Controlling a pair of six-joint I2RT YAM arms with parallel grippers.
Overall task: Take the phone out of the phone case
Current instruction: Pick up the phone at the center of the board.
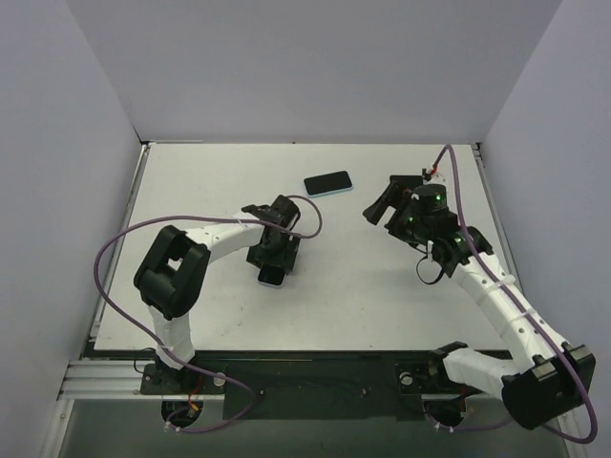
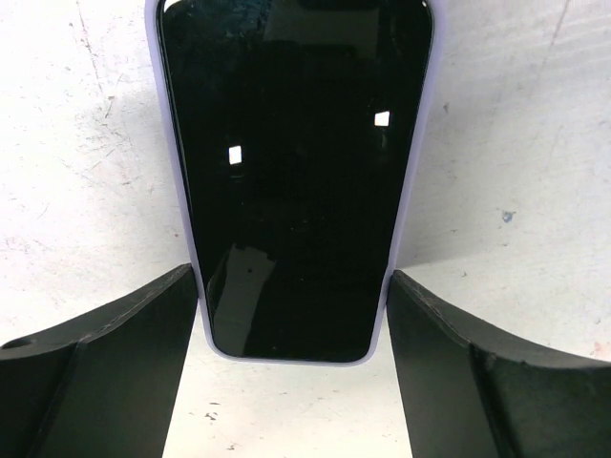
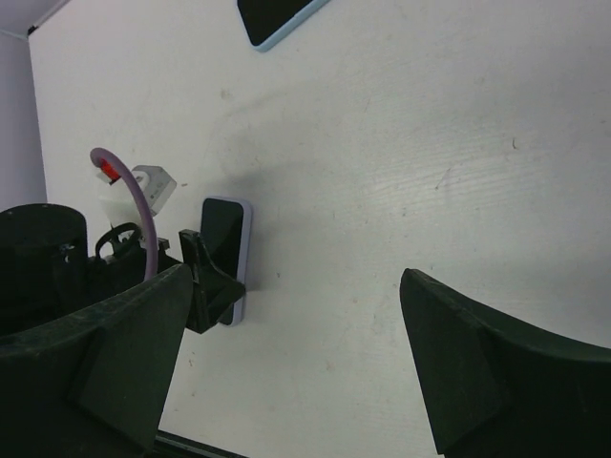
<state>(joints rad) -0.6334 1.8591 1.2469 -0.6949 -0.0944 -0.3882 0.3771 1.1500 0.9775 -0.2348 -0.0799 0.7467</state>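
Observation:
A phone with a black screen in a lavender case [image 2: 296,172] lies flat on the white table. It also shows in the top view [image 1: 272,276] and in the right wrist view [image 3: 225,250]. My left gripper [image 2: 291,286] straddles its near end, and both fingers [image 2: 143,353] sit just beside the case's long sides. In the top view the left gripper [image 1: 273,256] sits low over the phone. My right gripper [image 1: 380,205] is open and empty, raised above the table to the right of the phone, jaws wide apart in its wrist view [image 3: 296,277].
A second phone in a light blue case [image 1: 327,183] lies screen up at the back of the table, also in the right wrist view [image 3: 277,19]. Grey walls close off the left, back and right. The white table [image 1: 363,305] is otherwise bare between the arms.

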